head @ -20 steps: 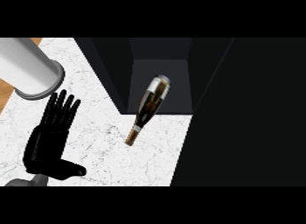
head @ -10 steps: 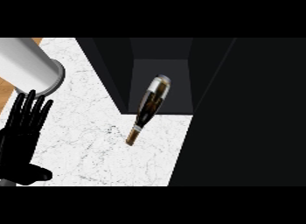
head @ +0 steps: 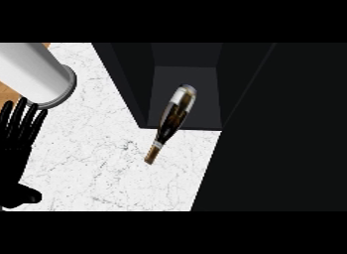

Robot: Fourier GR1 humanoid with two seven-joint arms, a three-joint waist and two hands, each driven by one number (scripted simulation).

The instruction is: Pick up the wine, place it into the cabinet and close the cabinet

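Head view: wine bottle [head: 169, 124] sits centre frame, lying on its side or tilted, cannot tell which; base end at upper right with a pale rim, neck running down-left to a gold-brown cap; dark glass body with a pale band near the neck; base half overlaps the dark cabinet opening [head: 185, 84], neck half lies over the white marble counter [head: 110, 168]; no hand touching it.

Cabinet is the black mass across upper centre and the whole right side of frame; its recess shows as a slightly lighter grey panel at upper centre; a dark door or side panel [head: 286, 129] fills the right, edge running diagonally from upper right down to lower centre; cannot tell door from wall.

Left hand [head: 12, 149] at the left edge, mid to lower frame; black, fingers straight and spread, pointing up-frame; thumb sticking out to the right at lower left; open, holding nothing, well apart from the bottle; resting over the counter's left margin.

White cylinder [head: 30, 69] in upper left, grey rim at its lower end, just above the fingertips; wooden floor strip [head: 1, 94] visible at left edge beside it.

Right hand does not show.
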